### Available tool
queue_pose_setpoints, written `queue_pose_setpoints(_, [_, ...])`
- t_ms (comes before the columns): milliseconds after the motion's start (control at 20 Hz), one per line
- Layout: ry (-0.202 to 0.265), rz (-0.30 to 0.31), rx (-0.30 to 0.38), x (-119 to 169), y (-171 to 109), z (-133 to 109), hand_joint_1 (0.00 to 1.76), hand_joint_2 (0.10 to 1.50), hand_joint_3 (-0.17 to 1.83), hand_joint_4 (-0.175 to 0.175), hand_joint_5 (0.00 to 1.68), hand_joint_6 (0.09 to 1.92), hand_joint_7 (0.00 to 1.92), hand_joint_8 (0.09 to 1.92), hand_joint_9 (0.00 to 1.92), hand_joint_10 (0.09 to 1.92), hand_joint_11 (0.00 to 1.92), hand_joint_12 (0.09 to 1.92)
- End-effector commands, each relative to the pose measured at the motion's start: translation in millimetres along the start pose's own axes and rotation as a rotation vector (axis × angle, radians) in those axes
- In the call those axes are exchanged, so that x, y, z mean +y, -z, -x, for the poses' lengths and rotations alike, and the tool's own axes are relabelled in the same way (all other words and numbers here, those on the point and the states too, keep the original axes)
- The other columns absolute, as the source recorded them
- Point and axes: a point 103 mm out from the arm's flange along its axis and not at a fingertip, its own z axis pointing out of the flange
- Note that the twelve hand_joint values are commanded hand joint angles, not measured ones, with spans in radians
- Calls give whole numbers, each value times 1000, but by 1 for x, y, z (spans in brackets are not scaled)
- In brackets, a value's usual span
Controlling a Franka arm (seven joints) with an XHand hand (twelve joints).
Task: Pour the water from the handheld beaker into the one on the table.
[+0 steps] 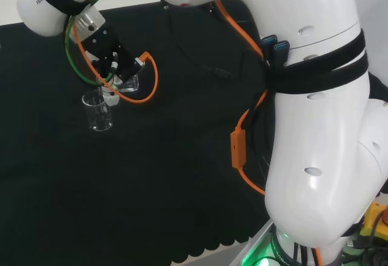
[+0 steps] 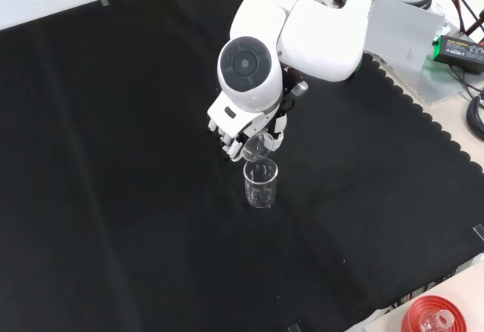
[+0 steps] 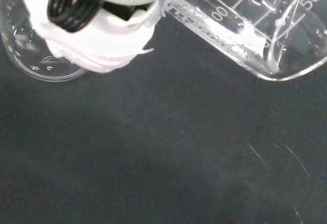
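A: Item one, surface: black cloth [image 2: 113, 158] over the bench, scalloped edge at the arm's side. What stands on it?

B: Item two: table beaker [image 2: 261, 184], clear glass, upright on the cloth, just below the fingertips in the front view. In the head view it stands at [image 1: 97, 110], just under and beside the fingers.

A: And the hand?

B: Item three: hand [image 2: 240, 136], black and white, partly behind the arm's big white link. Fingers curled round a small clear held beaker [image 2: 256, 147]. In the head view that beaker shows past the fingers at [image 1: 129, 83], tipped over.

A: How far tipped?

B: Well over. The wrist view has it lying steeply on its side [image 3: 255, 30], printed scale showing, the base lower than I would expect for a level carry. Its mouth points toward the table beaker, whose rim [image 3: 41, 55] shows beyond a blurred white finger [image 3: 97, 45].

A: Status of the pour?

B: Judged mid-pour or near its end. The held beaker's mouth sits just over the other's rim in the front view. Some water seems to cling along the lower wall in the wrist view, but clear glass on black hides levels; I cannot say how much has crossed, nor whether a stream is running.

A: Left to do?

B: Likely: empty the last of it, if any, then bring the held beaker back upright.
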Motion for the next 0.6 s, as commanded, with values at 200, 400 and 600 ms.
queue_pose_setpoints(200, [-6, -20, -15, 0, 1, 0, 1099, 773, 498, 175, 1199, 743, 1467, 87, 1382, 92, 946, 1026])
queue_pose_setpoints(400, [-3, -28, -26, 0, 4, -3, 1099, 772, 500, 175, 1199, 743, 1467, 87, 1382, 92, 945, 1026])
queue_pose_setpoints(600, [0, -36, -38, 1, 6, -3, 1099, 771, 502, 175, 1199, 743, 1467, 87, 1383, 91, 946, 1026])
